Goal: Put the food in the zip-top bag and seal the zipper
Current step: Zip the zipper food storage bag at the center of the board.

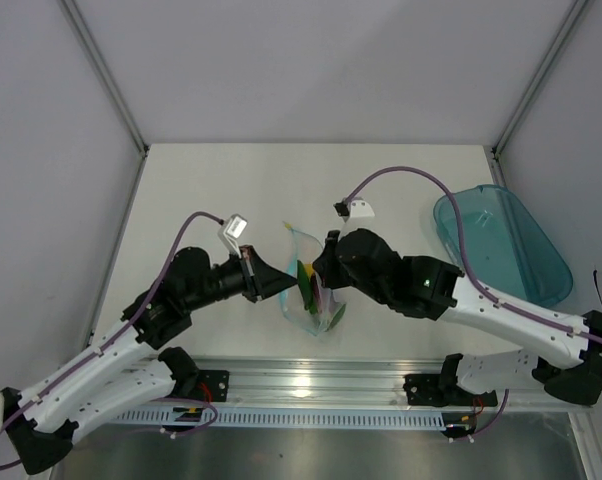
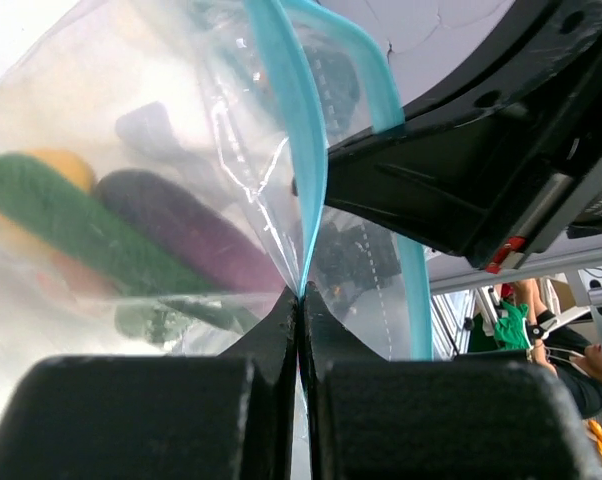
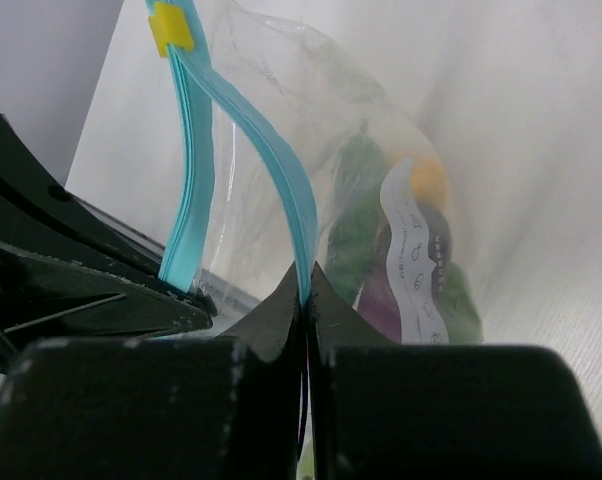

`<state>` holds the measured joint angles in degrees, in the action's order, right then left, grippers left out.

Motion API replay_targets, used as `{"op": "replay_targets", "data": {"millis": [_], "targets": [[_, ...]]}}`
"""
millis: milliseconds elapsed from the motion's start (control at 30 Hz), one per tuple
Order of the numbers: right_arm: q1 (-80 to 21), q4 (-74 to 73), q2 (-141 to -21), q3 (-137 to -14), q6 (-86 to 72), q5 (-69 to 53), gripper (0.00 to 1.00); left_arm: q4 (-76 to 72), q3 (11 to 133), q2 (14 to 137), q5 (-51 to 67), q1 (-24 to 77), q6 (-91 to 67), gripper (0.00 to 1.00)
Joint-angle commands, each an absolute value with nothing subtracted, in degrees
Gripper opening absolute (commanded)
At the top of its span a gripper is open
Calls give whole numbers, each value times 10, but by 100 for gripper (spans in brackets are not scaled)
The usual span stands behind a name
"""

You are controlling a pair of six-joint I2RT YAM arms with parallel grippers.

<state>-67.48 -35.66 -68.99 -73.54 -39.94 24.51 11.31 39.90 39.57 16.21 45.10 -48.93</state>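
Note:
The clear zip-top bag [image 1: 314, 296] is held upright between both grippers at the table's near middle. My left gripper [image 1: 293, 284] is shut on the teal zipper strip [image 2: 299, 140], jaws pressed together at its lower end [image 2: 301, 295]. My right gripper [image 1: 322, 276] is shut on the zipper's other lip [image 3: 286, 190], with a yellow tab [image 3: 171, 30] at the strip's top. Inside the bag I see the green pepper [image 2: 71, 225], the purple eggplant [image 2: 186, 235] and the yellow pepper [image 2: 56, 165]; they also show in the right wrist view [image 3: 356, 205]. The egg is not visible.
The translucent teal oval tray [image 1: 501, 245] sits at the right of the table. A small white camera on a cable [image 1: 359, 210] is mounted on my right gripper. An aluminium rail [image 1: 311, 385] runs along the near edge. White walls enclose the table.

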Motion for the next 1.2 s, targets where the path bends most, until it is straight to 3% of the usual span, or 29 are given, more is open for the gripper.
{"op": "replay_targets", "data": {"millis": [0,233,667,1033,1067,1167], "targets": [[-657,-331,-696,-705,-395,209,0,99,370,411,152,455,-480,1],[-631,-309,-728,-679,-369,166,0,84,345,406,148,455,-490,1],[-593,-303,-820,-831,-251,41,0,149,371,345,43,462,-526,1],[-609,-300,-753,-737,-319,69,0,161,392,373,63,462,-460,1],[-611,-297,-748,-722,-323,63,9,159,398,382,73,462,-454,0],[-612,-307,-737,-711,-323,48,21,154,406,395,89,462,-431,1]]}}
